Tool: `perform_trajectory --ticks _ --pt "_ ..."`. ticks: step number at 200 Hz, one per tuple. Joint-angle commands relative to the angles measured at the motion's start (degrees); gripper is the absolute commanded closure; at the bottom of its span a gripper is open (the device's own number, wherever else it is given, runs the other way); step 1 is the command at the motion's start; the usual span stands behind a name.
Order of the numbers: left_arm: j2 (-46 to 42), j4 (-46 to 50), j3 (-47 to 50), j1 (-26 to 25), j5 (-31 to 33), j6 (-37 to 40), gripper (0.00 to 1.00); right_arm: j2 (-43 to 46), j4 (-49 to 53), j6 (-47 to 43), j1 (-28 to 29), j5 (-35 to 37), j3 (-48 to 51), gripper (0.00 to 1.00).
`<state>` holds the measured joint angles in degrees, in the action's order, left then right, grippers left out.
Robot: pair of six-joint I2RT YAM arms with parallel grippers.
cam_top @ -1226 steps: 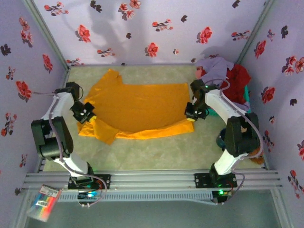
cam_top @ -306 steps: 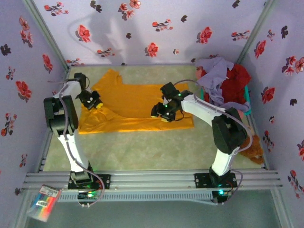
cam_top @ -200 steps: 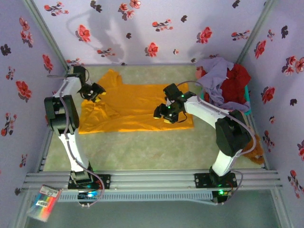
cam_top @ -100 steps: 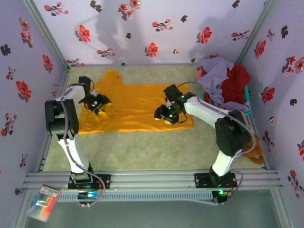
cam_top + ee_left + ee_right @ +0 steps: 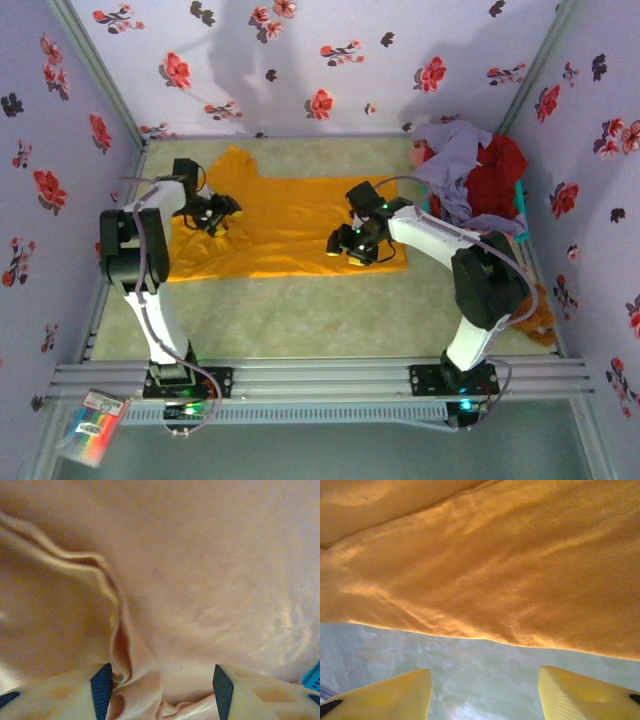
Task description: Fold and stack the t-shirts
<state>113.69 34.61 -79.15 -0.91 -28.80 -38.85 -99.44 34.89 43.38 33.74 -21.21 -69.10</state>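
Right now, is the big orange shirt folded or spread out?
Folded once lengthwise, it seems: the orange shirt lies flat on the table, one sleeve sticking out.

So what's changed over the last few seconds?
The orange-yellow t-shirt has its near flap folded flat. The left fingers moved inward over its left side; the right fingers moved inward to its near edge; both pairs stand open. The clothes pile at right stayed.

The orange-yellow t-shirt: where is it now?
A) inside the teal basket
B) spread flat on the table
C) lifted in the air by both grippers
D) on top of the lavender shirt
B: the orange-yellow t-shirt lies spread out on the table, with bare table in front of it.
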Motion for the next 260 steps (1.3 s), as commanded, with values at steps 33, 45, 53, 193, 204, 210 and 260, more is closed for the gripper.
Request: perform_trajectory --ticks 33,45,53,193,204,210,260 --pt "7.23 -15.09 -7.63 -3.27 -10.98 -10.48 0.41 2.06 2.51 -2.59 -0.76 1.25 0.02 0.41" --pt "4.52 -15.15 -6.32 -3.14 -6.93 -10.27 0.41 2.82 2.31 -2.46 -1.11 1.62 0.87 0.40" --pt "2.32 -12.12 -5.67 -3.10 -1.76 -8.44 0.42 3.14 1.97 -2.33 -1.36 1.83 1.52 0.40" --pt "-13.81 6.44 18.81 5.60 16.71 9.16 0.47 -4.23 -2.99 -6.19 -8.39 6.41 2.95 0.40" --pt "-13.29 5.18 20.04 5.83 16.51 8.68 0.43 -4.91 -5.01 -5.99 -8.98 5.11 4.69 0.40" --pt "-13.00 4.42 20.66 5.84 16.35 8.41 0.41 -5.26 -6.00 -5.94 -9.25 4.53 5.58 0.40" --pt "-14.20 6.61 24.52 7.06 21.08 7.19 0.39 -4.30 -7.99 -5.85 -9.48 4.87 13.15 0.40"
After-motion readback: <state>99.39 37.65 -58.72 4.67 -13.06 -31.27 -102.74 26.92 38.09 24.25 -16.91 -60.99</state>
